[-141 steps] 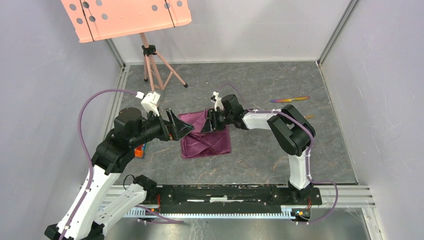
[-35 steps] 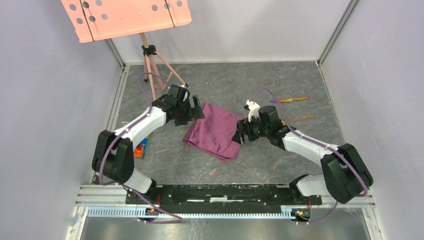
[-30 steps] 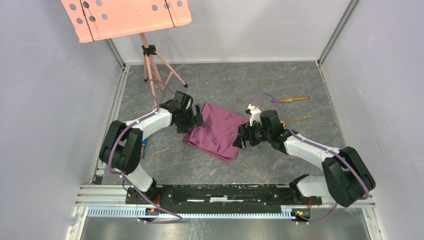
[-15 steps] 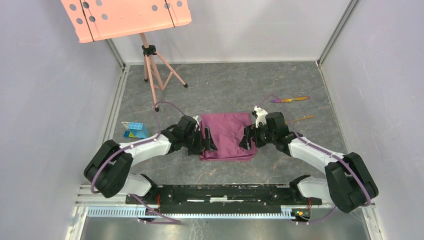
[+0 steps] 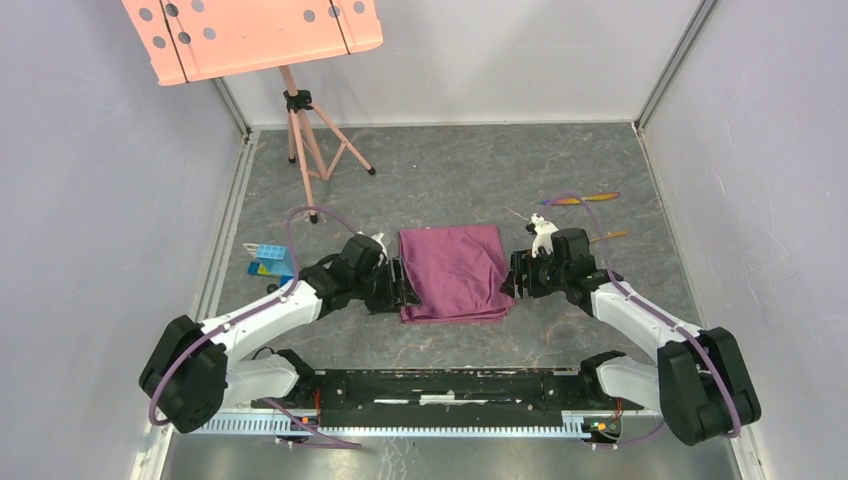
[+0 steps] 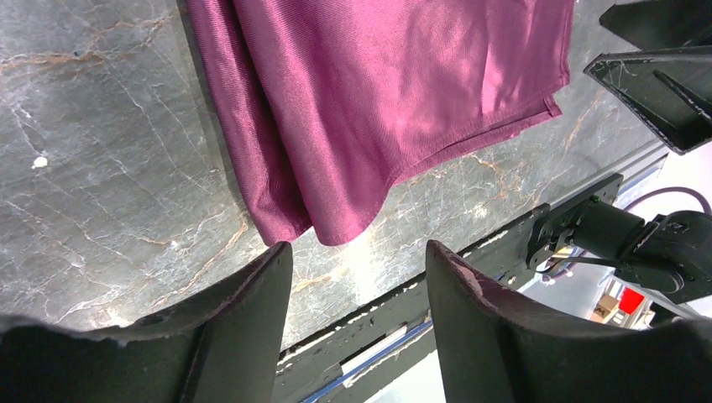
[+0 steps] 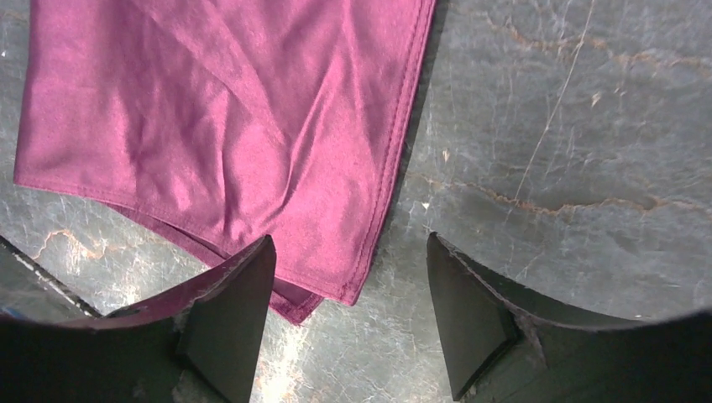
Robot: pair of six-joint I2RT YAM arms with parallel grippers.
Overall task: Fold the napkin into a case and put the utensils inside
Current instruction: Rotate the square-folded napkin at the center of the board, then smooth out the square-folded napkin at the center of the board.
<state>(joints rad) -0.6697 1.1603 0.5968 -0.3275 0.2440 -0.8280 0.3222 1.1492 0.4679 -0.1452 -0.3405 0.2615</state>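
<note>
Work surface [image 5: 450, 165]: dark grey stone-pattern sheet with pale and rust veins, evenly lit. Enclosure walls [image 5: 95, 200]: plain pale lavender-grey panels on three sides, joined by aluminium corner posts [image 5: 677, 62]. Far-left corner: pink tripod stand [image 5: 303, 140] carrying a tilted salmon-pink perforated panel [image 5: 250, 35]. Near edge: slotted cable duct [image 5: 450, 426].

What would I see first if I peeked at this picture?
The shiny plum-purple napkin jumps out first, lying folded in the middle of the grey marbled table. The left gripper and the right gripper sit open on either side of it. At the far left, a big pink board full of holes stands on a tripod.
</note>
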